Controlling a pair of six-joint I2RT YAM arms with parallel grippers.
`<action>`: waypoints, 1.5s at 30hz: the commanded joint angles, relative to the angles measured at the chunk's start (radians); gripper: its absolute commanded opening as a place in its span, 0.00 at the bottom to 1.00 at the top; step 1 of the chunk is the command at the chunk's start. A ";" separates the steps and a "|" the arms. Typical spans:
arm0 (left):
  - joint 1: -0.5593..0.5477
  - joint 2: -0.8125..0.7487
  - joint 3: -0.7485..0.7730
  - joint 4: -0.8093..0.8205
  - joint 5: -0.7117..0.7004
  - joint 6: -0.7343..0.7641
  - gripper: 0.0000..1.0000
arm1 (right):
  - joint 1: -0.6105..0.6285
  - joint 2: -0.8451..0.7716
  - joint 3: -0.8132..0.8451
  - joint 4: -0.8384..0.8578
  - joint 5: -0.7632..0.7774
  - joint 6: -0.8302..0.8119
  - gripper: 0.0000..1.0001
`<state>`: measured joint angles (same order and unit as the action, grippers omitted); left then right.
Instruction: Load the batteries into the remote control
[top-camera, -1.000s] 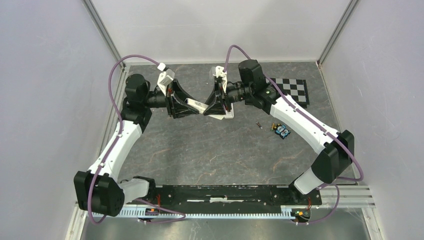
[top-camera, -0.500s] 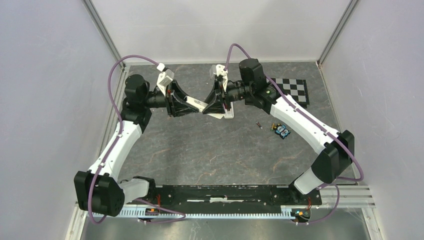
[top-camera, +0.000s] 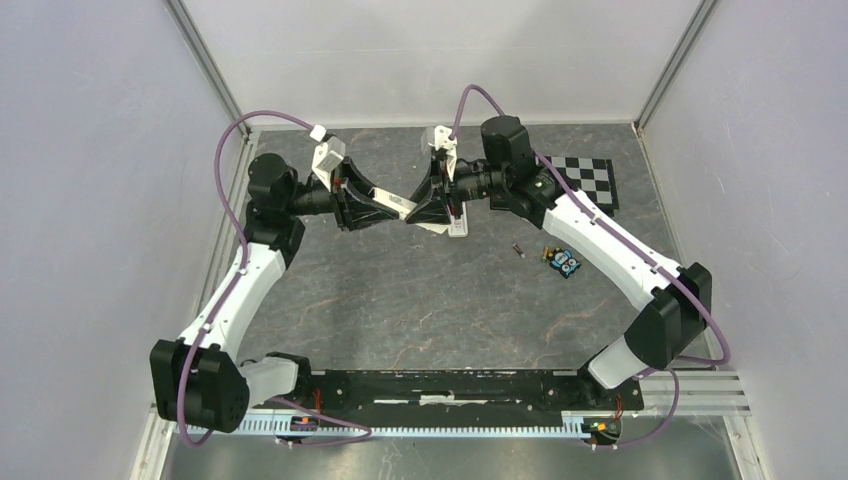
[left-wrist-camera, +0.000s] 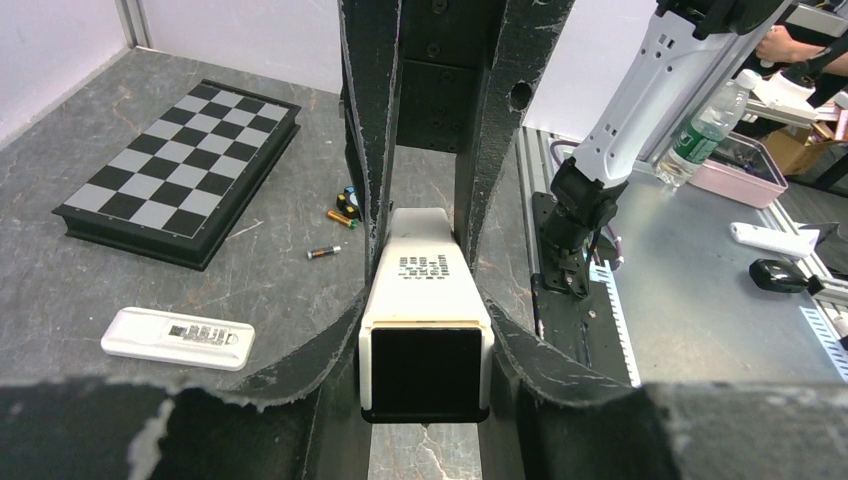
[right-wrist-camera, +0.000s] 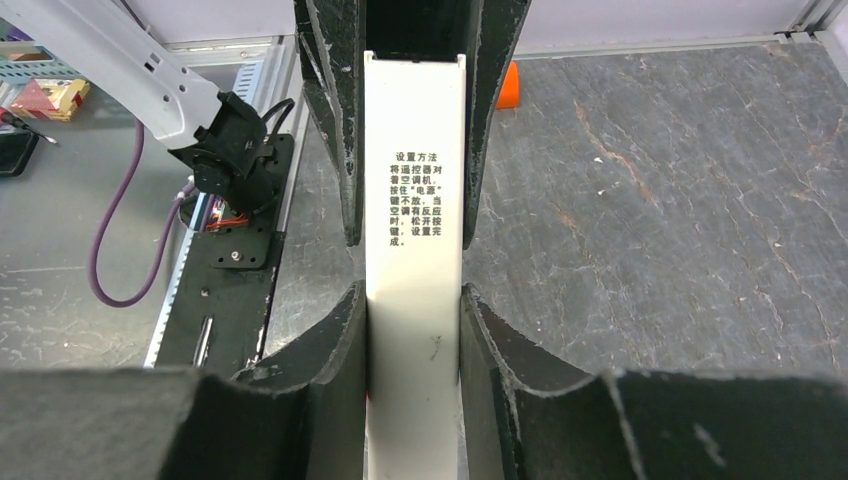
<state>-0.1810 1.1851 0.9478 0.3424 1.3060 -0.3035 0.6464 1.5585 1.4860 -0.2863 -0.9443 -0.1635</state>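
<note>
— None loaded, I'd say: the small slim cylindrical batteries (top-camera: 560, 262) lie loose on the table (top-camera: 400, 300).
— The white rounded remote control (left-wrist-camera: 178, 338)?
— Flat, farther back, unheld. Past it, left gripper (left-wrist-camera: 425, 340) and right gripper (right-wrist-camera: 413, 330) both clamp a long white bar (right-wrist-camera: 413, 180).

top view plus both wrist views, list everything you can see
white bar: 1, white with printed text and a dark end, gripped from both ends
remote control: 1, white, flat on the table beside the grippers
batteries: two loose, one beside a partly blue object, right of centre
chessboard: 1, black and grey, far right corner
bottle: 1, clear with green label, off the table
table: 1, dark grey stone pattern
arms: 2, white and black, meeting far middle
left gripper: shut on the white bar
right gripper: shut on the white bar
</note>
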 joint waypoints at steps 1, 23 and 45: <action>-0.002 -0.005 -0.011 0.070 0.031 -0.054 0.02 | -0.005 -0.053 -0.006 0.037 0.017 -0.035 0.13; 0.013 -0.064 -0.119 0.430 -0.193 -0.132 0.02 | -0.214 -0.180 -0.650 1.107 0.208 1.451 0.91; 0.012 -0.034 -0.145 0.645 -0.172 -0.245 0.02 | -0.122 -0.004 -0.590 1.392 0.204 1.828 0.78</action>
<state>-0.1688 1.1515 0.7967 0.9176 1.1522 -0.5121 0.5014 1.5360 0.8391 0.9848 -0.7464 1.5875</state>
